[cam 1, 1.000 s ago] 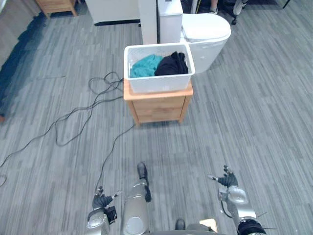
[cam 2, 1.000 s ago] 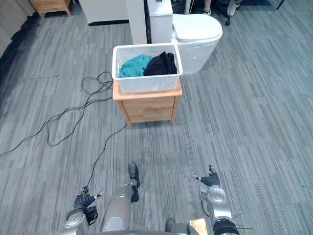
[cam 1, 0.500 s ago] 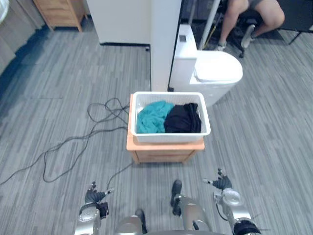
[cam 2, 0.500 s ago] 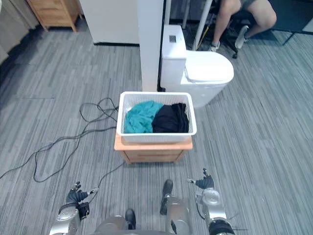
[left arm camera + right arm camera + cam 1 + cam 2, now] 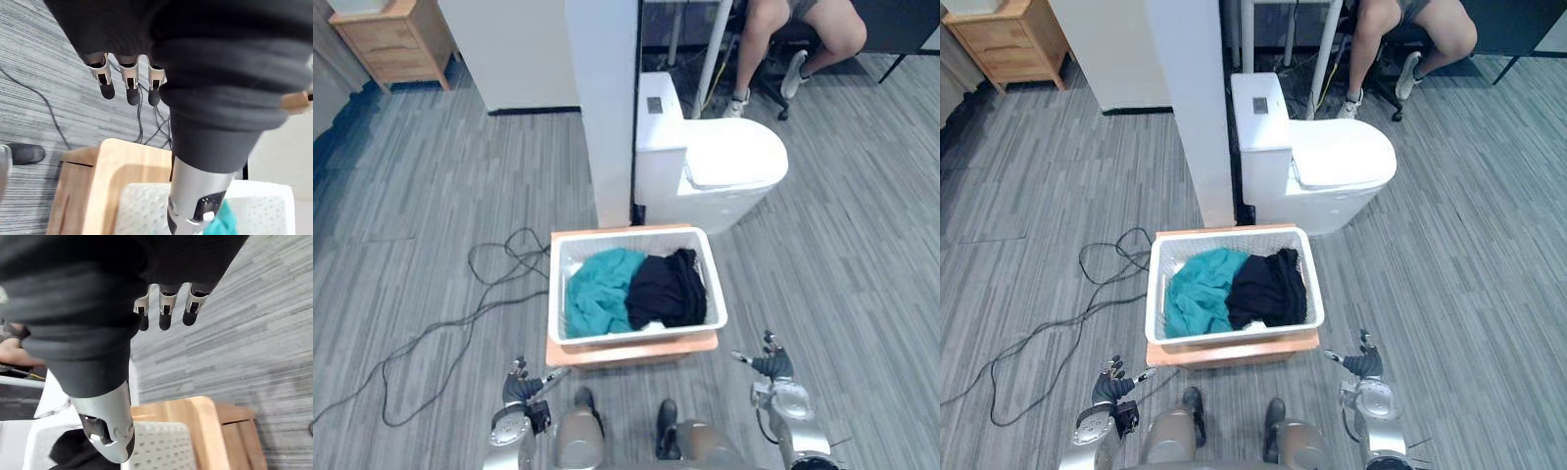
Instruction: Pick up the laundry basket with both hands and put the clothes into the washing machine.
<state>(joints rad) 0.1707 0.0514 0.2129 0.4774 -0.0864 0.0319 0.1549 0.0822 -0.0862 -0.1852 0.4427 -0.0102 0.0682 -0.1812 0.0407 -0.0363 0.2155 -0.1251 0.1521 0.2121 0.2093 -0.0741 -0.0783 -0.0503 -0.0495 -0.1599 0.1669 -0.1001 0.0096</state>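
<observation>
A white laundry basket (image 5: 555,294) stands on a low wooden stand (image 5: 636,351) just in front of me. Inside it a teal cloth (image 5: 597,294) lies on the left and a black cloth (image 5: 668,289) on the right. My left hand (image 5: 516,390) hangs low off the basket's near left corner, open and holding nothing. Off the near right corner my right hand (image 5: 771,369) is also open and apart from the basket. In the left wrist view the straight fingers (image 5: 127,88) point past the stand (image 5: 112,171). The right wrist view shows straight fingers (image 5: 165,313) and the basket's wall (image 5: 161,445).
A white toilet (image 5: 724,166) and a white pillar (image 5: 602,108) stand right behind the basket. A person (image 5: 793,34) sits on a chair at the back right. A wooden cabinet (image 5: 386,44) stands at the back left. Open grey floor lies to both sides.
The whole picture has shifted: the camera has come forward, and the basket and stand now lie close in front, between the two hands. Both hands stay low and open.
</observation>
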